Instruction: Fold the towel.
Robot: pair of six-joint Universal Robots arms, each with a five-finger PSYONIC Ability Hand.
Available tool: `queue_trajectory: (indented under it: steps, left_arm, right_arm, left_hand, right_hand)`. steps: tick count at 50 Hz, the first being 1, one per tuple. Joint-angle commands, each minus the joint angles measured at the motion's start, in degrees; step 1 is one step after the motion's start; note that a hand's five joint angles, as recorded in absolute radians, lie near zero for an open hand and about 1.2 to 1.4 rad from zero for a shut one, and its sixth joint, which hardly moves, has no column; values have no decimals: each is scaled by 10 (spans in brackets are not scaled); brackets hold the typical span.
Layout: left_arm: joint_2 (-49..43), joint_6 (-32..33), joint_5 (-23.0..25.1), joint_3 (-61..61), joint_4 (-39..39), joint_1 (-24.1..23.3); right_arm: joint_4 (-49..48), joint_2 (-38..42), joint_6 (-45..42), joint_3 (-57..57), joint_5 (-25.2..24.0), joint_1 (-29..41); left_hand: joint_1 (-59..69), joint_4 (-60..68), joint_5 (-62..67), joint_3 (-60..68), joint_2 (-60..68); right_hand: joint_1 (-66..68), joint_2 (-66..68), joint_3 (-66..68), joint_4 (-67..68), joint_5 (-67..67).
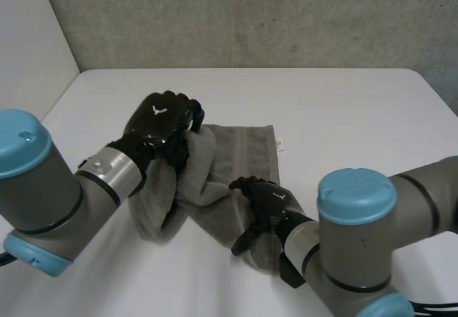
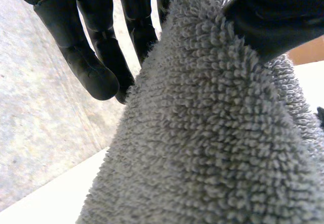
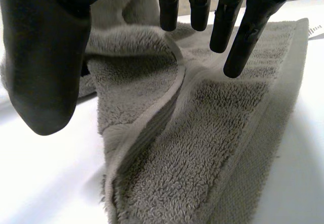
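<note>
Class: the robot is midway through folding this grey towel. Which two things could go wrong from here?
1. The left hand pinches a bunched, lifted part of the grey terry towel, not a clean corner, so the fold may land lumpy.
2. The right hand is open at the towel's near end; unless it presses down, the towel could slide on the white table.

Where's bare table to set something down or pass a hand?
Free: the table strip between towel and back wall, and the right side past the towel's tag. Crowded: centre, where left robot hand grips the towel and right robot hand hovers over it.
</note>
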Motion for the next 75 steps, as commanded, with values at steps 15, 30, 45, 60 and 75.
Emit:
queue_trajectory:
  steps: [15,30,45,60,75]
  left_arm:
    - [69,-63,2,-9,0,34]
    - [93,-64,1,-18,7,45]
    - [72,-64,0,4,35,48]
    - [14,-92,-158,223,36,36]
    - [9,-99,-102,7,29,28]
  right_arm:
    - [3,77,-10,-98,56,22]
    - [4,119,-6,-147,48,22]
    - [4,88,-37,-178,-11,14]
    - [-129,-8,-418,-374,67,-87]
    - [-134,-57,-591,-142,-16,-69]
  left_hand:
    - [-73,-108,-220,-120,-114]
    - [-73,-108,-220,-120,-114]
    - [-73,-108,-220,-120,-114]
    - [-73,-108,-220,-120,-114]
    - [-73,-108,-220,-120,-114]
  right_hand:
    - [-32,-37,-37,-157,-35]
    - [22,17,17,-103,19]
    - [668,663,663,543,665]
    - [668,663,663,543,665]
    - [668,663,663,543,665]
